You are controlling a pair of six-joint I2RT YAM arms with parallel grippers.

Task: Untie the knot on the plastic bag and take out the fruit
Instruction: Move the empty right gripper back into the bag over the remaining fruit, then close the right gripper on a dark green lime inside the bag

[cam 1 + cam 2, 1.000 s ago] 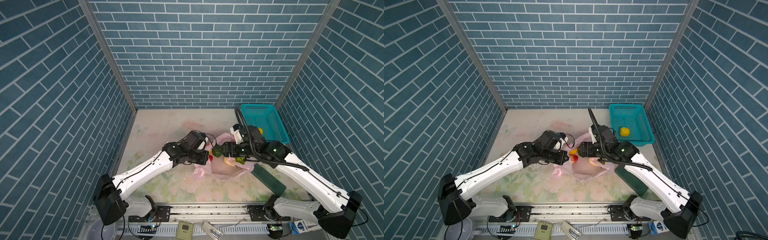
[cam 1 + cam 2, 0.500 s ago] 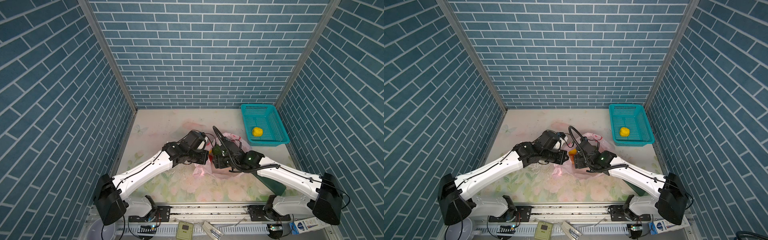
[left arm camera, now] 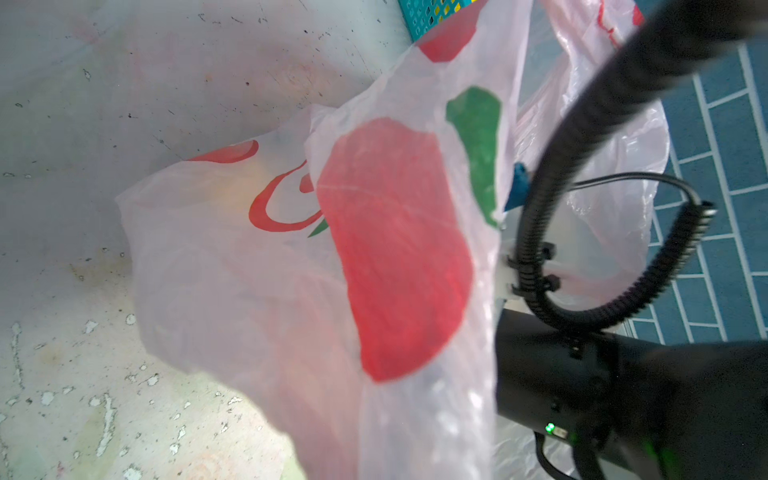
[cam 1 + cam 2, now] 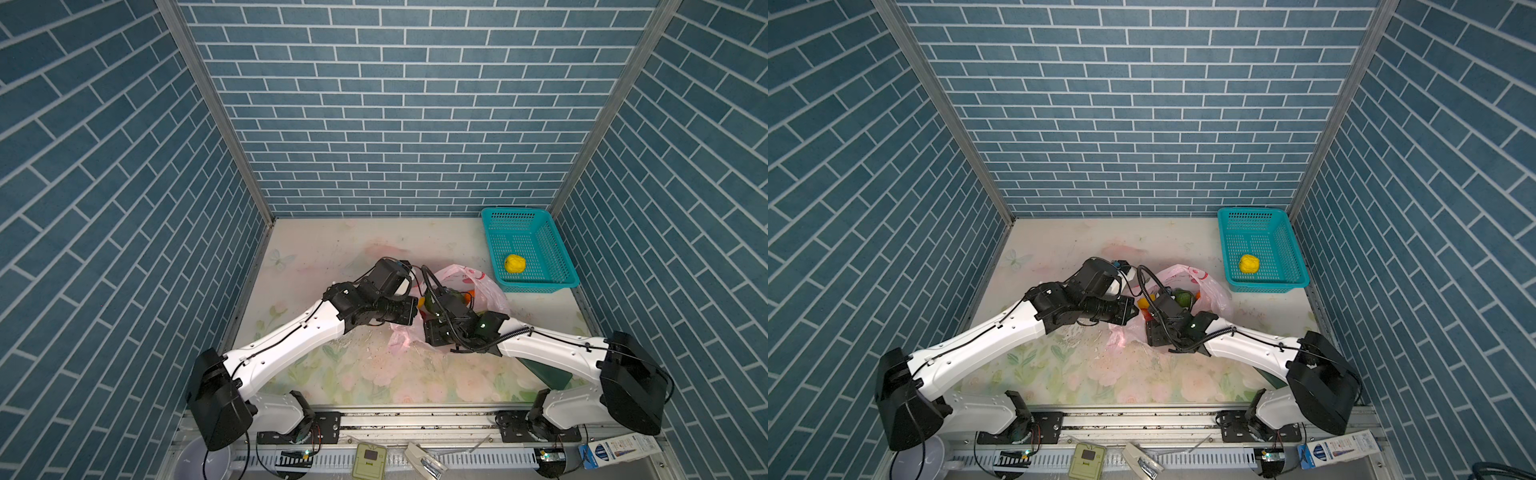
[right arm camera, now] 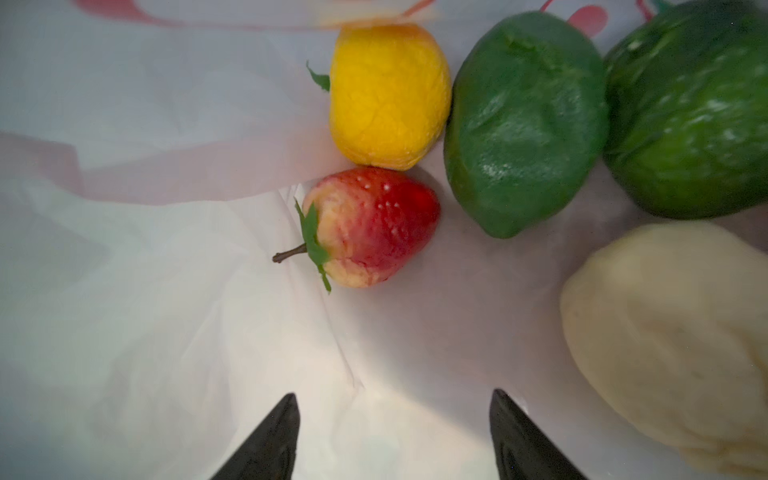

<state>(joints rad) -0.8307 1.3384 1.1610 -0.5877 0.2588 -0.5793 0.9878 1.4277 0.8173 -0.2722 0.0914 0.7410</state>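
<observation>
The pink plastic bag (image 4: 488,286) (image 4: 1214,291) lies mid-table with its mouth open; the knot is out of view. My left gripper (image 4: 414,311) is shut on the bag's left edge and holds it up, so the film (image 3: 395,249) covers its jaws. Open and empty, my right gripper (image 5: 394,392) is inside the bag. Ahead of it lie a yellow fruit (image 5: 386,95), a red-and-cream one (image 5: 374,228), two dark green ones (image 5: 523,120) (image 5: 690,112) and a cream-white one (image 5: 673,340). Another yellow fruit (image 4: 515,263) (image 4: 1249,264) sits in the basket.
The teal perforated basket (image 4: 536,286) (image 4: 1266,287) stands at the back right, against the brick wall. A dark green flat object (image 4: 548,374) lies under my right arm near the front edge. Both arms meet over the bag in the middle.
My right arm has dropped lower and swung left, and its gripper has gone into the bag with the jaws a little narrower. The left arm has held still.
</observation>
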